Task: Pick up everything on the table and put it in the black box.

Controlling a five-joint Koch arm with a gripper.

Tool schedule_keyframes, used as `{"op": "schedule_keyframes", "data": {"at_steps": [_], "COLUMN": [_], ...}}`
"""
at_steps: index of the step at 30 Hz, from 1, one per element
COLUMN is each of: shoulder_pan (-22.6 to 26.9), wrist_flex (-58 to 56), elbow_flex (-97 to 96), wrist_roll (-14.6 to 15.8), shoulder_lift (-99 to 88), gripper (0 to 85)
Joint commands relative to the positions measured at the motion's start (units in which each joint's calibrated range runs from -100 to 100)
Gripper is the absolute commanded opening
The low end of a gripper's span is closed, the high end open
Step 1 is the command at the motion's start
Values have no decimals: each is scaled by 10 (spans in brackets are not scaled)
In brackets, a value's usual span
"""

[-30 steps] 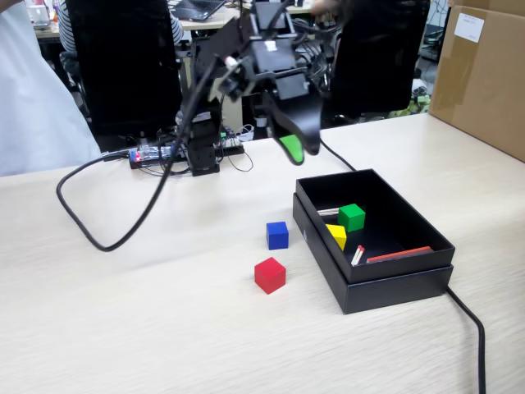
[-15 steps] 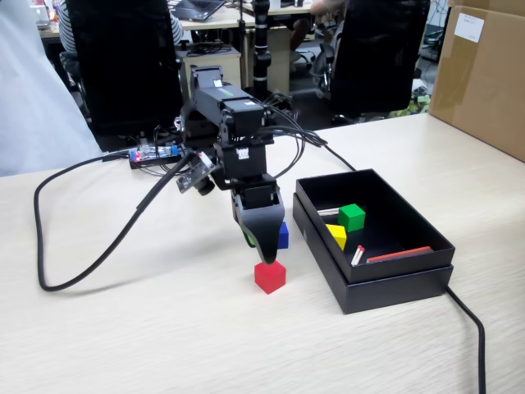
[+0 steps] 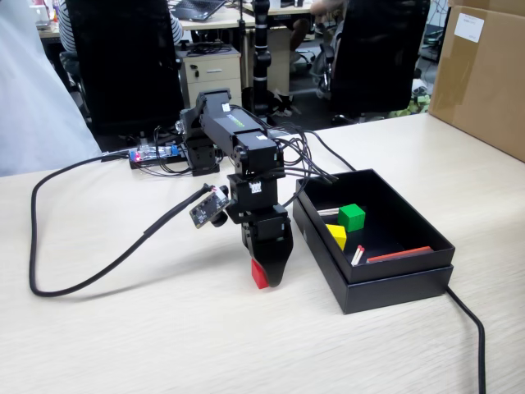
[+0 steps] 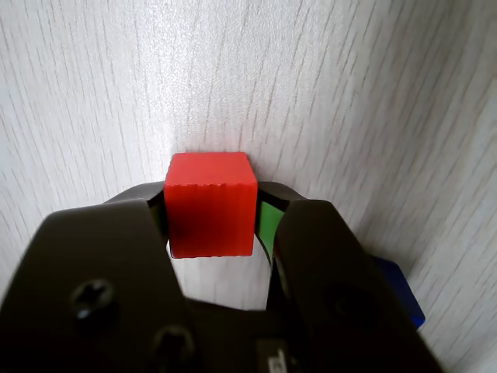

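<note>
The red cube rests on the table, just left of the black box. My gripper points straight down over it, one jaw against each side of the cube, shut on it. In the fixed view only the cube's left edge shows under the gripper. A corner of the blue cube peeks out behind the right jaw in the wrist view; the arm hides it in the fixed view. The green cube and the yellow cube lie inside the box.
Thin red-and-white sticks lie in the box beside the cubes. A thick black cable loops over the table's left half, and another runs off the front right. A brown carton stands at the far right.
The arm swung from above the box, came down left of it over the red cube, and the jaws now sit around that cube. The blue cube has become hidden in the fixed view.
</note>
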Motion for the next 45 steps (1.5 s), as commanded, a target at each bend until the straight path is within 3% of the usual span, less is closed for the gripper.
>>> {"op": "schedule_keyframes", "data": {"at_steps": [1,6,10,12,21,31,38,45], "shoulder_pan": [-1,21,71,119,179,184,180,140], "wrist_flex": [1,1,1,1,0,0,0,-1], "elbow_flex": [26,-22,-23,-24,-23,-55,-130,-184], "wrist_roll": [0,0,9,26,61,73,76,76], "shoulder_lift": [-91,-339,-424,-424,-271,-192,-267,-518], "gripper": [21,21,21,23,23,32,265,279]}}
